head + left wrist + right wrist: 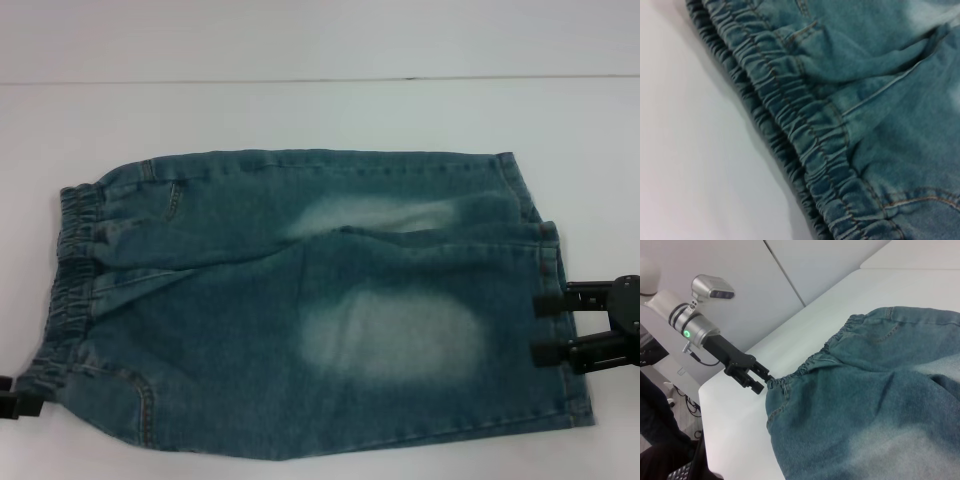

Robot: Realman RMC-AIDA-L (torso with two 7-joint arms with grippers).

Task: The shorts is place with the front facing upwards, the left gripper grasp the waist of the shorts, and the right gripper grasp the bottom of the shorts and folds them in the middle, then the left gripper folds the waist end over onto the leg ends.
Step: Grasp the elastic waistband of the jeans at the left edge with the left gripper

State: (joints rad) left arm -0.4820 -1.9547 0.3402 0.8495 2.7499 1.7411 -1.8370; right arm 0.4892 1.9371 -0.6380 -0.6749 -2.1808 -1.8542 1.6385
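Note:
The shorts [300, 300] lie flat on the white table, spread out, with pale faded patches facing up. Their ruched waist [75, 270] is on the left, and it fills the left wrist view as a gathered waist band [805, 135]. The bottom of the shorts [552, 262], both leg ends side by side and slightly overlapping, is on the right. My left gripper [18, 397] sits at the near corner of the waist; the right wrist view shows the left gripper [767, 382] with a gap between its fingers, tips at the cloth corner. My right gripper [546, 328] stands open, fingertips above the hem edge.
Bare white table [300, 110] runs behind the shorts to a wall line at the back. The right wrist view shows the table's edge [715, 405] close behind the left arm, with floor and cables beyond it.

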